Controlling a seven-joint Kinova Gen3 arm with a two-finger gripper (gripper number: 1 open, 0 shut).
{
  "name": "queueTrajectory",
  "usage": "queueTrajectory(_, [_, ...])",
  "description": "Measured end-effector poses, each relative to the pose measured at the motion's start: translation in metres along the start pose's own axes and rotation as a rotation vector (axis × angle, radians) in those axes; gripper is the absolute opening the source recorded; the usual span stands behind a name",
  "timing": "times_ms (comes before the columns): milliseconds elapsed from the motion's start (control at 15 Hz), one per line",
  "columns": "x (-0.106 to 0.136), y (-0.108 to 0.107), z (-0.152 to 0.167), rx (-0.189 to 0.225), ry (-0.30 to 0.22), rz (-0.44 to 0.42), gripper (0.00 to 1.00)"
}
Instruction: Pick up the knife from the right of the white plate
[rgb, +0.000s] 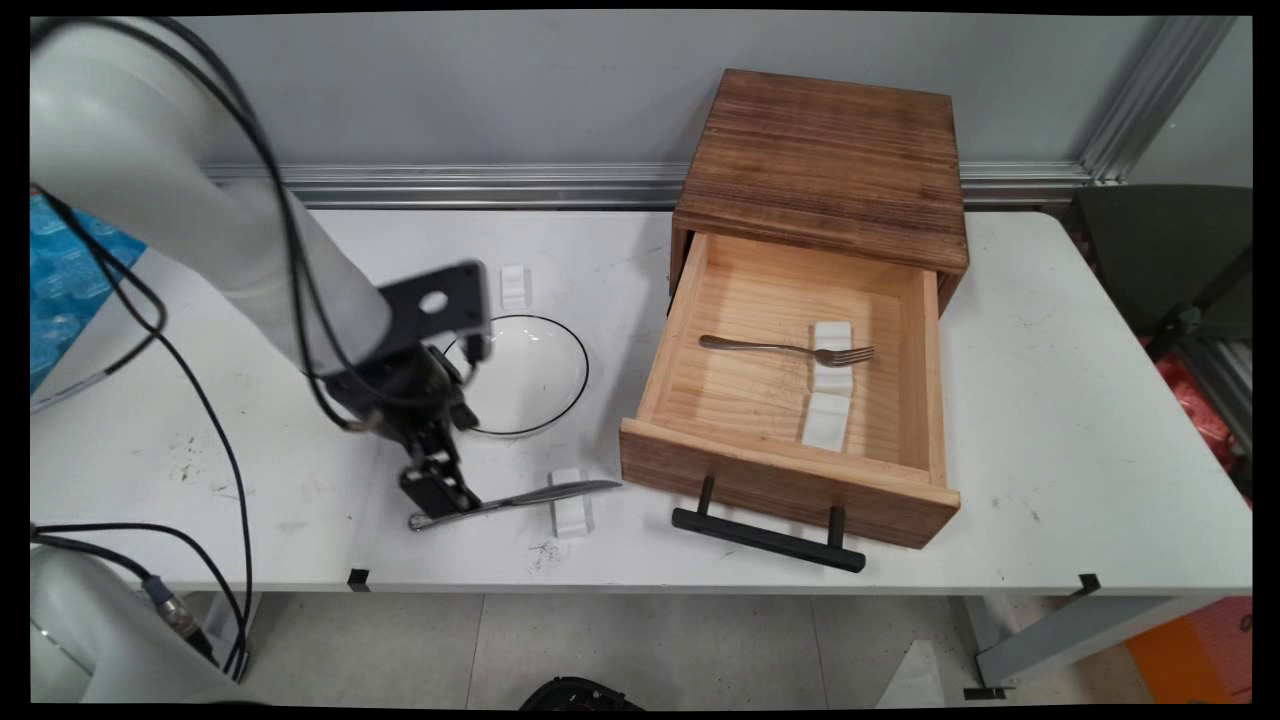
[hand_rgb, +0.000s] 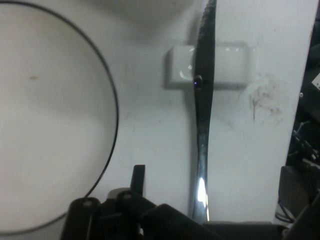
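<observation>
Wall (rgb: 450, 90): plain grey, behind the white table (rgb: 1050, 420).
Rail (rgb: 450, 185): aluminium, along the table's far edge.
Floor (rgb: 650, 650): pale tiles below the table.

A lab: aluminium framing (rgb: 640, 184) edging a white table (rgb: 1050, 400).

You've got a white arm (rgb: 200, 230) with smooth rounded links and loose black cables (rgb: 200, 400) looped along it. At the wrist there's a flat black bracket (rgb: 437, 305) with one round hole, then a black gripper (rgb: 440, 492) built from jointed linkage bars.
</observation>
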Motion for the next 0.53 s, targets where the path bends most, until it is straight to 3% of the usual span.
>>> queueTrajectory(533, [0.025,0.007,0.06,0.008,-0.057,0.008,1.0])
